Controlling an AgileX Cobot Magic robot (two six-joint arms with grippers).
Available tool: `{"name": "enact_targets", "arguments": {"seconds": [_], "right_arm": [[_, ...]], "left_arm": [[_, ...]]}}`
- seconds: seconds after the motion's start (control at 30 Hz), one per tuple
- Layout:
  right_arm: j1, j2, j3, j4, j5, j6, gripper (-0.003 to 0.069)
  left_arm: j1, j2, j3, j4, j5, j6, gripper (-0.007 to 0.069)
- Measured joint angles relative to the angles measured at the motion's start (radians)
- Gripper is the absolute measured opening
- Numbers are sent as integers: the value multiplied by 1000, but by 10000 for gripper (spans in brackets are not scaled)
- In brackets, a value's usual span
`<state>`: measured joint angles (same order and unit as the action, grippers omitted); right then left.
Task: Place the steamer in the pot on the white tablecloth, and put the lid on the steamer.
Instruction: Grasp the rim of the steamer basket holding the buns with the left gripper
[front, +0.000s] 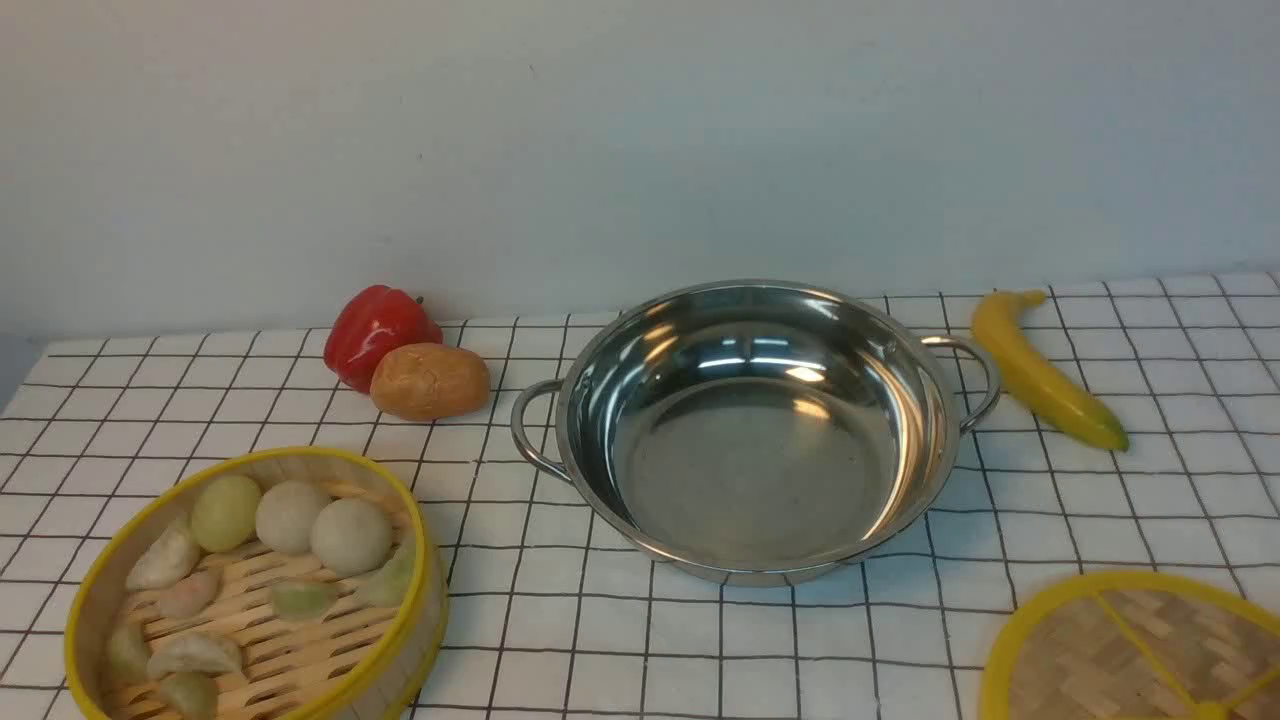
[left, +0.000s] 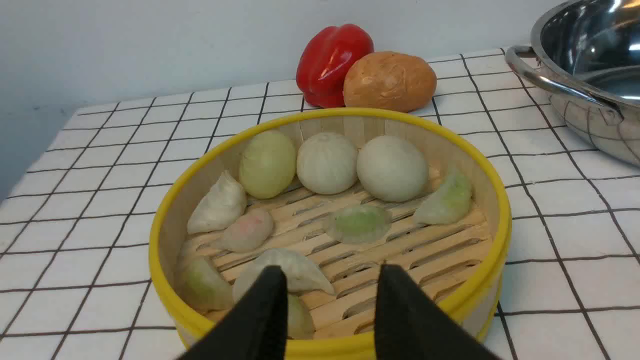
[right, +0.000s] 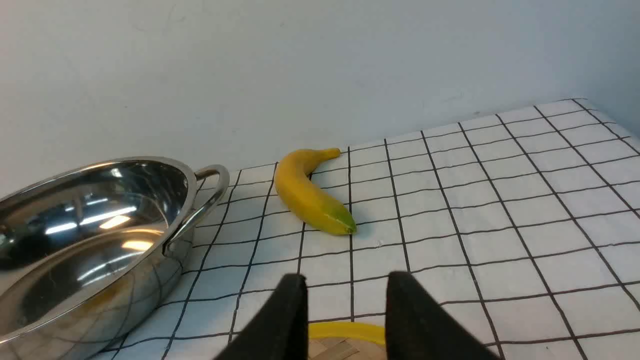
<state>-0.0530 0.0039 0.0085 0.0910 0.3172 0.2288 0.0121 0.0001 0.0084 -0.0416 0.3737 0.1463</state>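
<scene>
Left jaws parted and holding nothing, we hover over the near rim of the steamer (left: 350, 127), which sits at the lower left of the front frame on the white tablecloth (front: 700, 650); our right jaws, also apart and empty, hang above the edge of the lid (front: 1100, 650) at lower right. The pot (front: 750, 470) stands at centre, red pepper (front: 375, 330) and brown lump (front: 430, 380) on its left, banana (front: 1040, 375) on its right

The steamer (front: 290, 453) sits upright on the white tablecloth (front: 700, 650), at the front left. It holds pale buns (front: 350, 537) and dumplings (front: 165, 560). The shiny pot (front: 755, 470) stands empty in the middle. The flat lid (front: 1130, 650) lies at the front right, apart from both.
</scene>
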Motion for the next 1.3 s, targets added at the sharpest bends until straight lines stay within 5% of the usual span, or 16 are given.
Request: {"name": "enact_targets", "arguments": {"seconds": [1.03, 1.3], "right_arm": [[0, 0, 0, 0, 0, 0, 240], [0, 0, 0, 0, 0, 0, 240]], "left_arm": [[0, 0, 0, 0, -7, 0, 243], [0, 0, 1, -177, -251, -39, 243]]}}
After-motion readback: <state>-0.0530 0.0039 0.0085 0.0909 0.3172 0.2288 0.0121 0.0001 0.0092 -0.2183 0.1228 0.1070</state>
